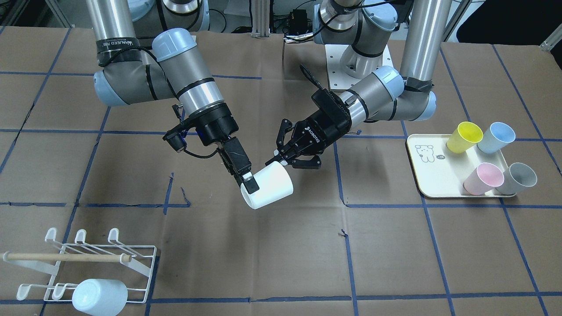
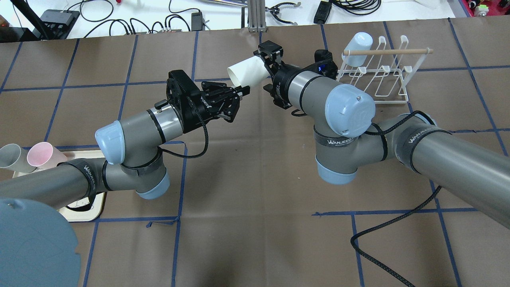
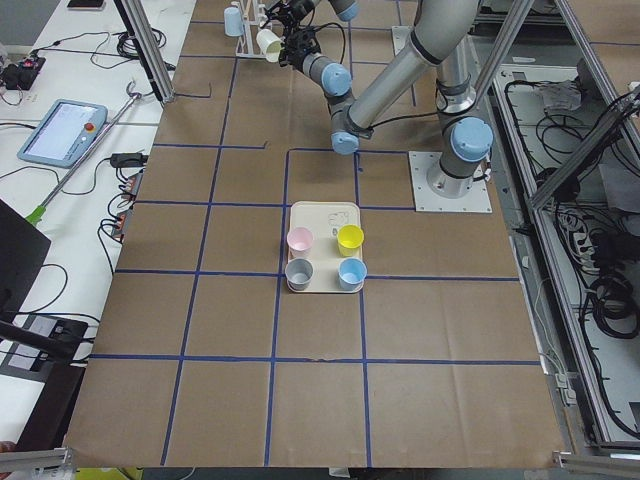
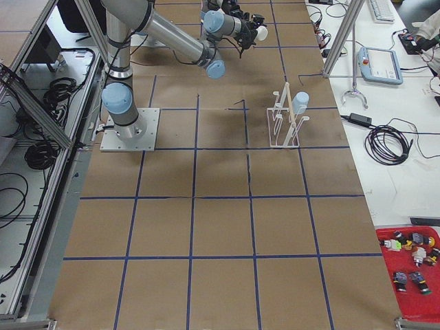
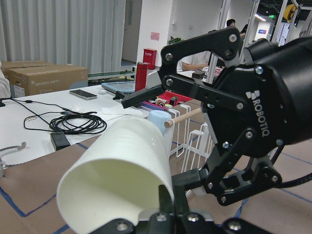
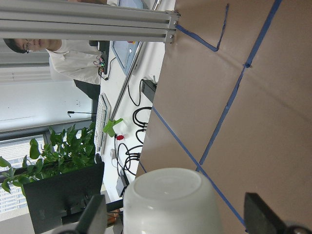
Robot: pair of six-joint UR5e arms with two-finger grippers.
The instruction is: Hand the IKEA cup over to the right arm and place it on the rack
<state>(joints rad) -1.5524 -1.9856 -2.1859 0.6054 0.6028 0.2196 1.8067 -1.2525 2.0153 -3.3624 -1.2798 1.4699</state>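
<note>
Above the worktop (image 1: pixel 395 245), your left claw (image 1: pixel 281 159) is pinched together on the rim of the white IKEA cup (image 1: pixel 270 186). The cup hangs tilted in the air, well clear of the rack (image 1: pixel 66 257), on its left-arm side. Your right claw (image 1: pixel 249 183) stands wide apart astride the cup's closed end, its fingers (image 6: pixel 92 222) showing a gap on either side. On the rack itself, a pale blue cup (image 1: pixel 100 296) sits at one end.
</note>
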